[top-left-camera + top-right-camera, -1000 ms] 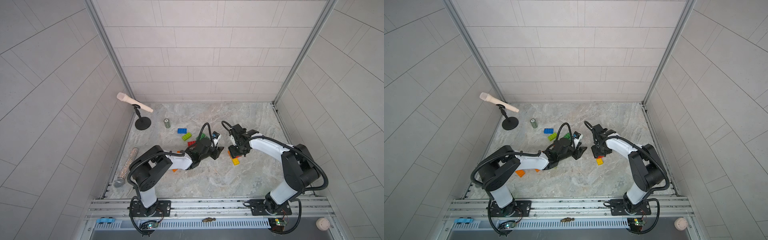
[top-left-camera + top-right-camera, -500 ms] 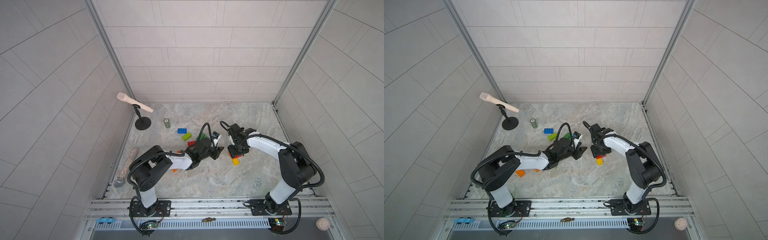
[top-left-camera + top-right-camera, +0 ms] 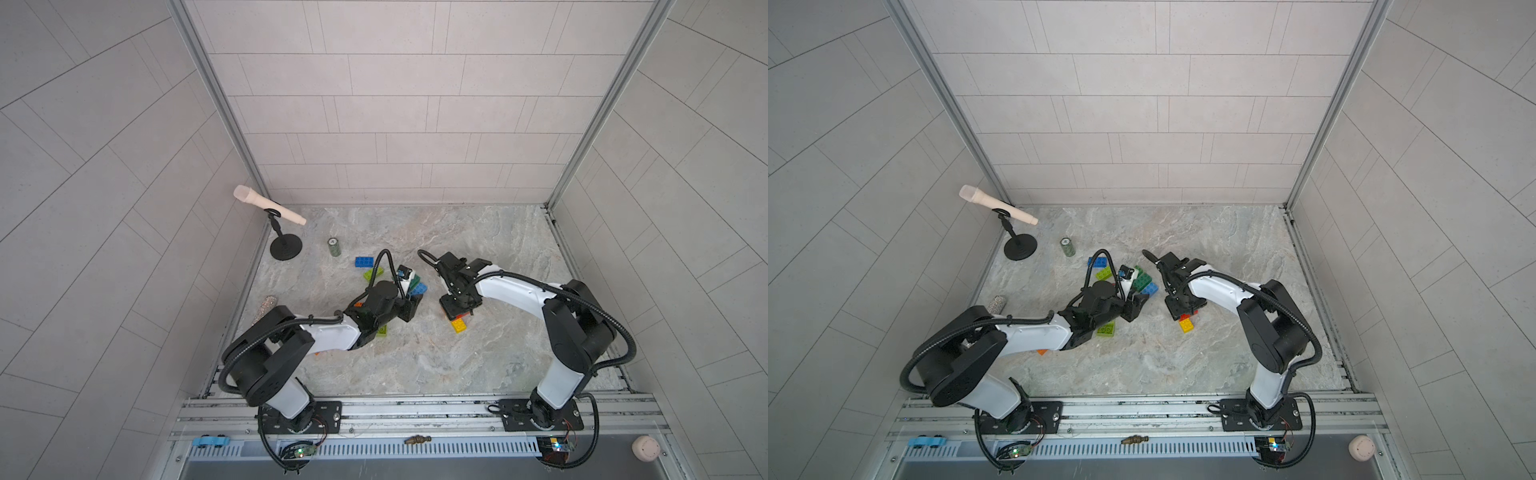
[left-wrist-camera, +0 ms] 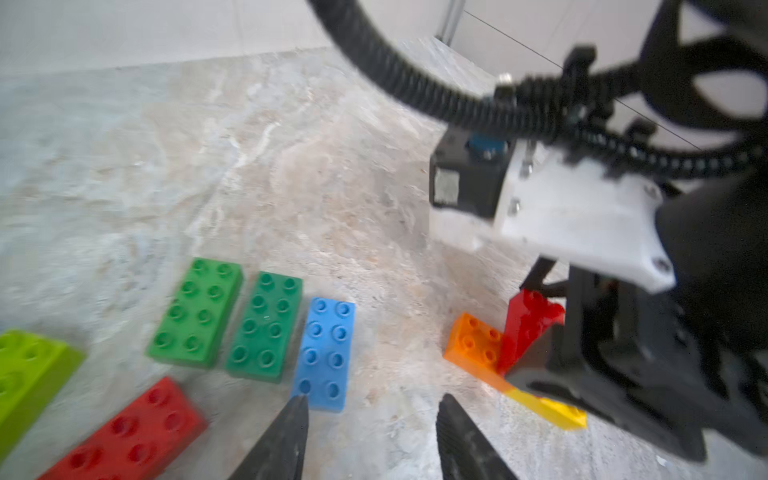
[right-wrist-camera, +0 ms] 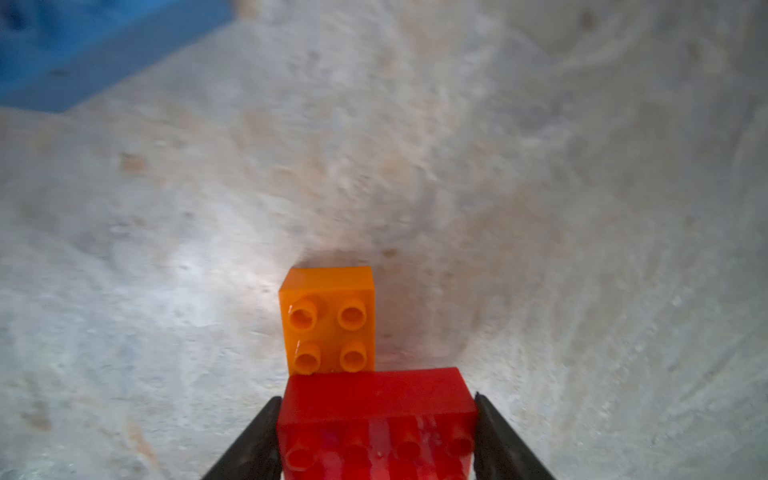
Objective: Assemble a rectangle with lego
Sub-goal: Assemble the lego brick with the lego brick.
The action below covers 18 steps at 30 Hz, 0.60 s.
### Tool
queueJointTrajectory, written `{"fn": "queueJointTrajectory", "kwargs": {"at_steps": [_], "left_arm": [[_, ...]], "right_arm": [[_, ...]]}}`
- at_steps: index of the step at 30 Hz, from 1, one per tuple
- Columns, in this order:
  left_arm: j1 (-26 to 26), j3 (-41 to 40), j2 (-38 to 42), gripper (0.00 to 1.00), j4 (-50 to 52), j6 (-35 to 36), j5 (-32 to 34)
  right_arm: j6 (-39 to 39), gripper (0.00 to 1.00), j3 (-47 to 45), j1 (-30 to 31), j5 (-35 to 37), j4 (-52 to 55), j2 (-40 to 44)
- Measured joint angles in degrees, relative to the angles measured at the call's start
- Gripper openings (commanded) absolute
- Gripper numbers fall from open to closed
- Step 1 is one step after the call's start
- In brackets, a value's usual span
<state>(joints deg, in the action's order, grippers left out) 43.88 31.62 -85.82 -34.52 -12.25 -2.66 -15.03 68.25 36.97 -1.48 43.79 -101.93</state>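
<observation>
Reaching over the tabletop (image 3: 415, 365) in both top views, the right fingers (image 3: 454, 306) stood beside a yellow brick (image 3: 459, 325). At the left wrist, the left fingers (image 4: 286, 436) were parted, empty, beside a blue brick (image 4: 326, 353). At the right wrist, the right fingers gripped a red brick (image 5: 376, 415) crosswise, an orange brick (image 5: 328, 320) straight ahead.

My left claw (image 4: 371, 419): jaws apart, empty. Just ahead I count blue brick (image 4: 326, 353), dark green brick (image 4: 266, 328), green brick (image 4: 195, 311), side by side. Beyond, right claw (image 4: 552, 353) grips tilted red brick (image 4: 530, 324).
</observation>
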Motion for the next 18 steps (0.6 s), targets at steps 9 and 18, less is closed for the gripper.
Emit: {"fn": "queueJointTrajectory", "kwargs": {"at_steps": [9,18], "left_arm": [[-1.64,-2.75,13.22,0.56,11.96,-1.27,6.14],[-3.63,-2.78,17.29,0.62,20.79,-2.78,8.92]], "right_arm": [[-2.16,0.36,4.66,3.17,-0.39,2.25,-3.17],[-2.12,0.82,8.33,3.8,-5.27,7.61,-3.21]]}}
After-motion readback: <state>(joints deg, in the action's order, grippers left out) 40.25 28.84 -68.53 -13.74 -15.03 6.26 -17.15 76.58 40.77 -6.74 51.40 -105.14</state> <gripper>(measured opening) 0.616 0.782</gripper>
